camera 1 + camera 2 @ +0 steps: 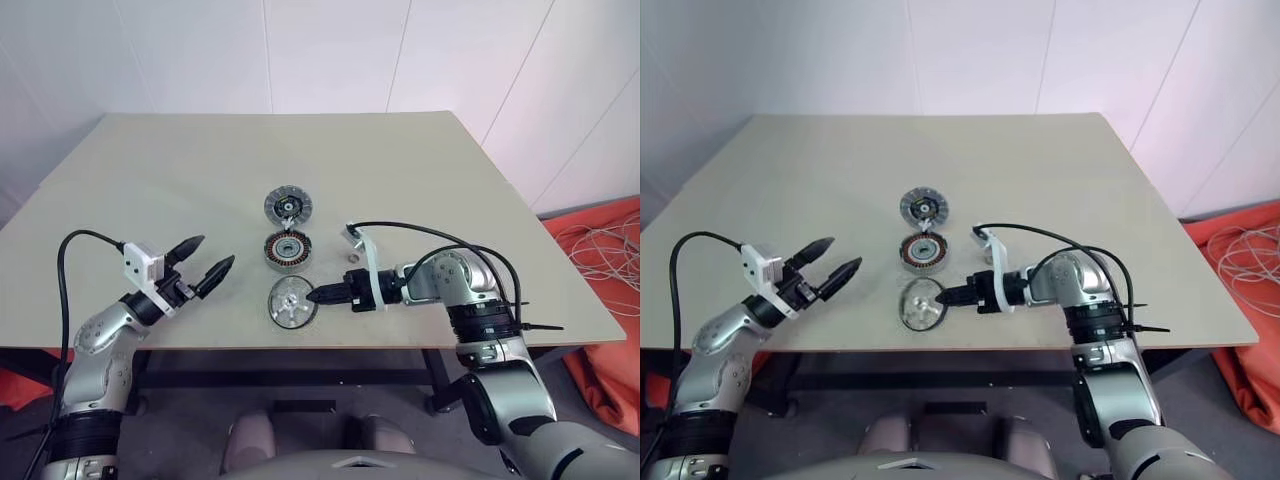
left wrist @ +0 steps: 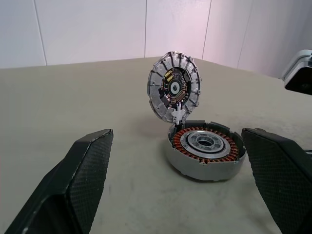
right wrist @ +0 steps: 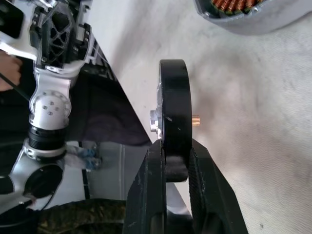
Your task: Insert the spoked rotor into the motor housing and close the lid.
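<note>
Over on the left, the left gripper (image 1: 205,258) hangs above the bare tabletop with its two black fingers spread wide, nothing between them. Its textured fingertips (image 2: 87,165) point towards the middle of the table (image 1: 150,170), a plain pale board.

At centre, three round parts sit in a line running away from the robot. Farthest is the lid (image 1: 288,206), a grey ribbed disc with a small white-and-black centre; in the left wrist view it stands tilted up at the back rim of the motor housing (image 1: 288,250). The housing is a shallow silver bowl, open, holding a ring of copper-brown windings around a shiny hub. Nearest the table edge is the spoked rotor (image 1: 290,302), a flat silver wheel, just beside the housing.

Now the right: the right gripper (image 1: 318,296) reaches in from that side, its fingers pinched on the rotor's rim. A tiny metal ring (image 1: 356,256) lies beyond that arm.
</note>
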Controlling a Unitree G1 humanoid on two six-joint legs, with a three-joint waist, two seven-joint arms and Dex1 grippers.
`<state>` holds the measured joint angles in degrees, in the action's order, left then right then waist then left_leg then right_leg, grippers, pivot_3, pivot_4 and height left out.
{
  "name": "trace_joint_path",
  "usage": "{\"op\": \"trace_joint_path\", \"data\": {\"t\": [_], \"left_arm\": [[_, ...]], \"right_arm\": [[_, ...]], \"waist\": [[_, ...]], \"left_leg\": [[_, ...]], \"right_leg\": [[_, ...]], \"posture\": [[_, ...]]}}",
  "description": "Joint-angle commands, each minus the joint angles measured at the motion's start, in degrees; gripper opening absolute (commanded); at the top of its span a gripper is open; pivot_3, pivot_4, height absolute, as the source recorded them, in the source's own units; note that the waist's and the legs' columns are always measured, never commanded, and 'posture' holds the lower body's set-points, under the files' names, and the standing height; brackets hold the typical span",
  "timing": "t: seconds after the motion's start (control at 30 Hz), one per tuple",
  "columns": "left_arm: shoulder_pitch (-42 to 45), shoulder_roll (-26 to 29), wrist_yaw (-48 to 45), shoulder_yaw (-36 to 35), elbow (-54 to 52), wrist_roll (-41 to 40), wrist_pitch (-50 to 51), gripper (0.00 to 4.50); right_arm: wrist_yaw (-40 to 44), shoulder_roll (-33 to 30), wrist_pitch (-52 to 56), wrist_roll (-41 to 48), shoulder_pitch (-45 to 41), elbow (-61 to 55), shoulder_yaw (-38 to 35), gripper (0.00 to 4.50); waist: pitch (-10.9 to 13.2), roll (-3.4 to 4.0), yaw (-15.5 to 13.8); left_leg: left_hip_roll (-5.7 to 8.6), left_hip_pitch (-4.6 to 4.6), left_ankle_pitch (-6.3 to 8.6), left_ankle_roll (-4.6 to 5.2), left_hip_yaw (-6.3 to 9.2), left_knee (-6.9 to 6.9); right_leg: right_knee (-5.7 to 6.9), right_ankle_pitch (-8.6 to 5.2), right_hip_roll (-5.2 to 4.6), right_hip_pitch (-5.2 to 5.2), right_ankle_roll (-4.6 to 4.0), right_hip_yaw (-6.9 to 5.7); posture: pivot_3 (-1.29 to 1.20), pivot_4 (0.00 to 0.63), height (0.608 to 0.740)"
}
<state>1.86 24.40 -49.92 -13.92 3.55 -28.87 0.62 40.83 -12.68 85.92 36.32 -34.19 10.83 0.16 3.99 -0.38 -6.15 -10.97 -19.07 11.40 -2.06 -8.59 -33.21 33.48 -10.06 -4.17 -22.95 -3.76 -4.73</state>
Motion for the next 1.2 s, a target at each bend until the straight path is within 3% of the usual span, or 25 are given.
{"op": "trace_joint_path", "data": {"t": [0.03, 0.2, 0.37, 0.57, 0.77, 1.2], "left_arm": [[1.1, 0.3, 0.0, -0.4, -1.2, 0.0, -1.1, 4.5], [1.2, 0.3, 0.1, -0.3, -1.1, 0.1, -1.3, 4.5], [1.4, 0.4, 0.0, -0.4, -0.7, 0.1, -1.3, 4.5], [2.0, 0.6, 0.0, -0.2, 0.0, 0.4, -1.4, 4.5], [2.9, 0.6, -0.1, 0.1, 0.7, 0.8, -1.5, 4.5], [3.6, 0.7, 0.0, 0.0, 1.2, 1.2, -1.8, 4.5]], "right_arm": [[-0.8, 0.8, 1.7, 2.8, -0.5, -0.9, -4.9, 0.29], [-2.8, 0.9, 4.8, 4.5, -0.9, -2.2, -13.4, 0.29], [-5.7, -1.5, 4.2, 6.5, -1.6, -2.3, -27.7, 0.29], [-14.6, -2.5, 0.6, 5.1, -3.9, 3.8, -43.7, 0.29], [-21.9, 0.0, -1.1, 5.8, -3.5, 5.1, -50.1, 0.29], [-25.8, -0.7, -3.5, 5.7, 0.8, 6.2, -49.1, 0.29]], "waist": [[0.0, 0.0, 0.0], [0.0, 0.0, -0.1], [0.0, 0.01, -0.9], [0.0, 0.07, -1.2], [-0.1, 0.26, -1.0], [-0.2, 0.42, -1.1]], "left_leg": [[0.01, 0.0, 0.0, 0.0, 0.0, 0.0], [0.01, 0.01, 0.0, 0.0, 0.0, 0.0], [0.02, 0.03, 0.0, 0.0, -0.01, -0.01], [0.01, 0.03, -0.05, -0.08, -0.04, 0.01], [0.02, 0.04, -0.07, -0.12, -0.07, 0.05], [0.04, 0.04, -0.07, -0.12, -0.07, 0.08]], "right_leg": [[0.0, 0.0, 0.0, 0.0, 0.0, 0.0], [0.0, 0.0, 0.0, 0.0, 0.0, 0.0], [-0.01, 0.0, 0.0, 0.0, 0.0, 0.0], [0.03, 0.0, 0.0, -0.02, 0.01, 0.0], [0.04, 0.0, 0.0, -0.08, 0.01, -0.01], [0.01, 0.0, 0.0, -0.16, 0.01, -0.01]], "posture": [[0.0, 0.0, 0.74], [0.0, 0.0, 0.74], [0.0, 0.0, 0.74], [0.0, 0.0, 0.74], [0.0, 0.0, 0.74], [0.0, 0.0, 0.74]]}}
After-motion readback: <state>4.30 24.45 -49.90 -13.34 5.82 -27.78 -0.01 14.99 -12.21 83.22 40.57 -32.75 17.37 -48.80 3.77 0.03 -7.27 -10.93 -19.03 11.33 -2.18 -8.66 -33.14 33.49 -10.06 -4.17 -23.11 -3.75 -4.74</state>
